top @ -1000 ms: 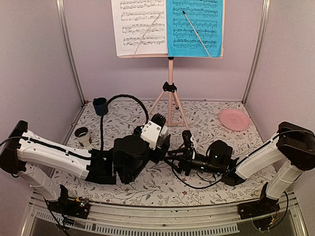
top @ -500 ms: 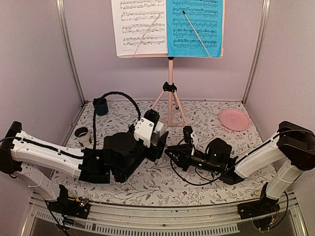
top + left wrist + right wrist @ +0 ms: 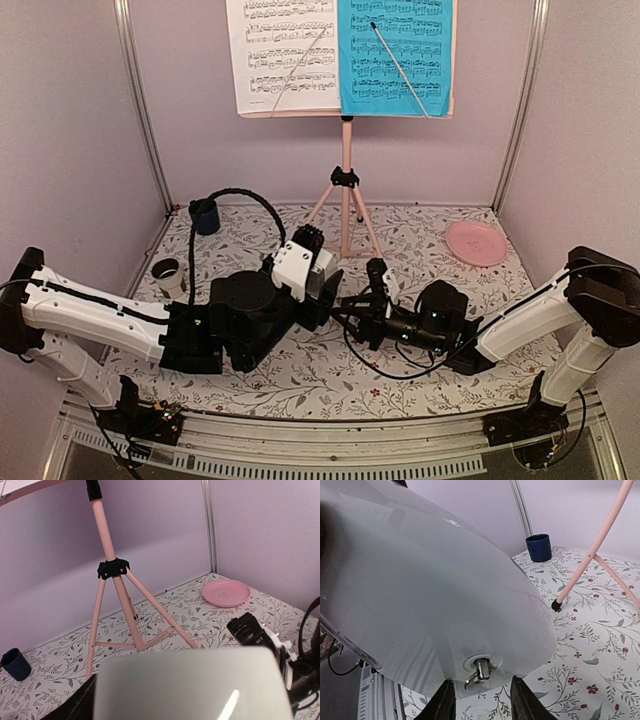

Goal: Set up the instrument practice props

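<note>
Left arm (image 3: 100, 310) slid back toward the left of the frame with the metronome (image 3: 420, 590). Right hand (image 3: 481, 700) barely moved, and the cable loop (image 3: 235, 190) swung left too.

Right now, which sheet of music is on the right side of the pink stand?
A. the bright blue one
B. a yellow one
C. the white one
A: on the pink music stand, the bright blue sheet sits to the right of the white sheet in the top view.
</note>
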Controlling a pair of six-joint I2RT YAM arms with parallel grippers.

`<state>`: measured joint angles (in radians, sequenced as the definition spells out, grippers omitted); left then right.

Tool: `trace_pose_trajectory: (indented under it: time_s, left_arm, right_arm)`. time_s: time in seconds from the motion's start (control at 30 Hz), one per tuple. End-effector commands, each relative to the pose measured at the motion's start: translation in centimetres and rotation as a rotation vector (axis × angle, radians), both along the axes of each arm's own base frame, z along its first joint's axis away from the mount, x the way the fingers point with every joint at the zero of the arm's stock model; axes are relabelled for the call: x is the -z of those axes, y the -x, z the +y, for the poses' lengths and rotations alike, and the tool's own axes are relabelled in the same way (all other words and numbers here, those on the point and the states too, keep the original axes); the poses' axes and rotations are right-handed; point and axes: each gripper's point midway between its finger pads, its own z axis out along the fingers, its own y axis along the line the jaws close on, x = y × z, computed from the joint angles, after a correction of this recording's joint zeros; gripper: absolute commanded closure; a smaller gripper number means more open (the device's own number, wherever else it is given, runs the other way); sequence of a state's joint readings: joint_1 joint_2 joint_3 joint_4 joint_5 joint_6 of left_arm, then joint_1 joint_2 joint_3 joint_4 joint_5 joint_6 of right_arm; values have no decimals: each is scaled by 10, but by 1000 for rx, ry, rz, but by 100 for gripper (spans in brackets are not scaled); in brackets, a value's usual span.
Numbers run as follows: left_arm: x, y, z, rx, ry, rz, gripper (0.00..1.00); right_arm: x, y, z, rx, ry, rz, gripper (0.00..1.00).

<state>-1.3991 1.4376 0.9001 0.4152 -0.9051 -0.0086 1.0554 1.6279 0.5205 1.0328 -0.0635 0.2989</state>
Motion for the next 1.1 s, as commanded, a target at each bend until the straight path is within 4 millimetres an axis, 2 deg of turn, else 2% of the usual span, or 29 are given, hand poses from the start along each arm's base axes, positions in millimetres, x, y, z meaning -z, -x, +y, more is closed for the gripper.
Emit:
trace_pose_trajectory:
  time_s: [0.0, 0.07, 0.2, 0.33, 0.63, 1.07]
  left_arm:
    - [-31, 6, 1, 16, 118, -21, 70]
    - [-31, 6, -1, 23, 115, -22, 70]
    - [-32, 9, -3, 46, 118, -22, 70]
    - [-30, 11, -8, 75, 104, -19, 71]
    - [-29, 13, -9, 90, 109, -13, 72]
    - [-27, 20, -10, 152, 106, -44, 73]
  right_arm:
    - [-19, 10, 6, -35, -30, -31, 56]
    - [-23, 7, 7, -17, -29, -39, 56]
    - [-26, -4, 0, 62, -21, -52, 68]
    - [-28, -8, -2, 83, -10, -67, 72]
    - [-26, -5, -2, 70, 5, -79, 99]
    - [-43, 6, -3, 12, -54, -46, 100]
